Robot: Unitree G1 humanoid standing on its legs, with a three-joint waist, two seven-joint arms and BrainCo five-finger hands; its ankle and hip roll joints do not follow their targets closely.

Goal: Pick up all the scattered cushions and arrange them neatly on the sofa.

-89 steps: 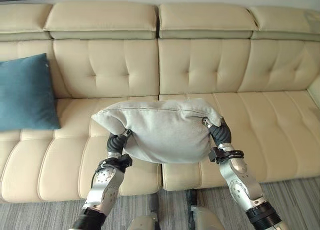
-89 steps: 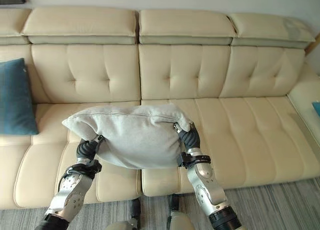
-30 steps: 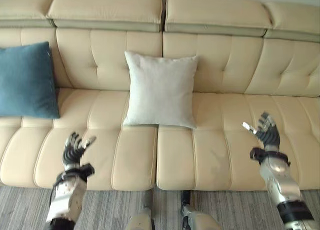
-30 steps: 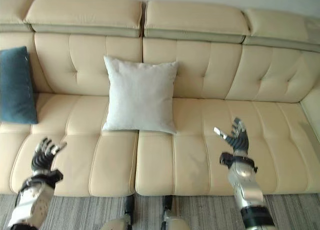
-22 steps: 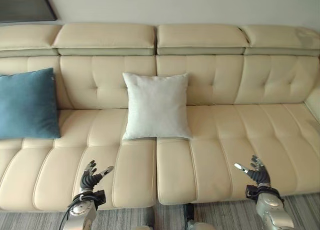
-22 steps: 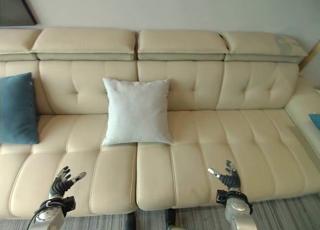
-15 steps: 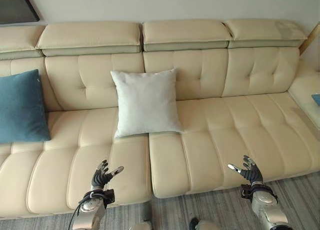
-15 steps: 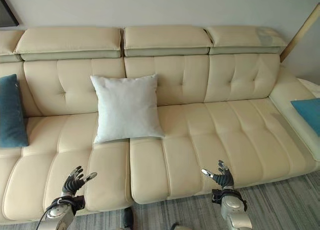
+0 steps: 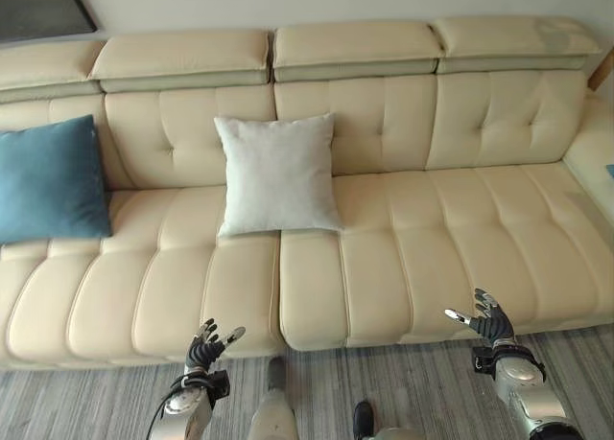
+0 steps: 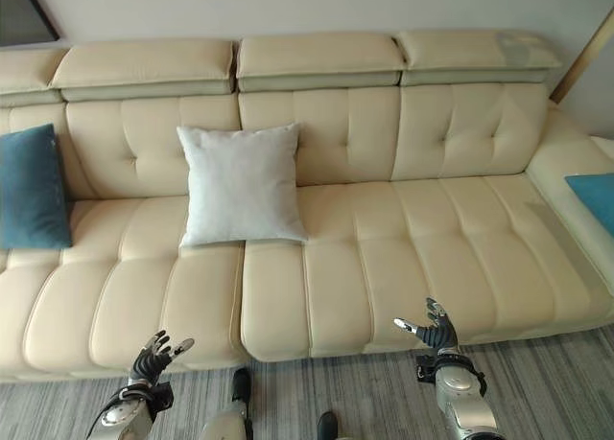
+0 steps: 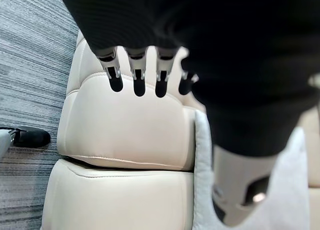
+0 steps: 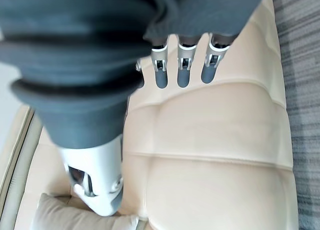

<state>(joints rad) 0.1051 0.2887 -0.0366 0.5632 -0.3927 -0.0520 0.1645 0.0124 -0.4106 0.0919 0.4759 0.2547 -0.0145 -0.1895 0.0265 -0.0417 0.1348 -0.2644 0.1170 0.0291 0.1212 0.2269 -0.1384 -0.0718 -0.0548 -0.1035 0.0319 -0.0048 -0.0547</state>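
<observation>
At the far left of the sofa (image 9: 413, 248) we see a blue cushion (image 9: 50, 179) leaning upright against the backrest, and further along a white cushion (image 9: 276, 174) propped the same way, its lower edge on the seat near the seam between two seat sections. Our left hand (image 9: 204, 349) hangs low in front of the seat edge, fingers spread and holding nothing. Our right hand (image 9: 489, 322) hovers off the front of the right-hand seats, likewise spread and empty. At the far right, on the sofa's side section, a blue patch (image 10: 593, 196) shows at the frame edge; we judge it may be another cushion waiting to be collected, though too little shows to be sure. The risk from here, as we judge it, is the white cushion tipping forward if we nudge the seat while turning. Reaching for the right-hand piece without stepping closer could also end in a weak one-handed grab.
</observation>
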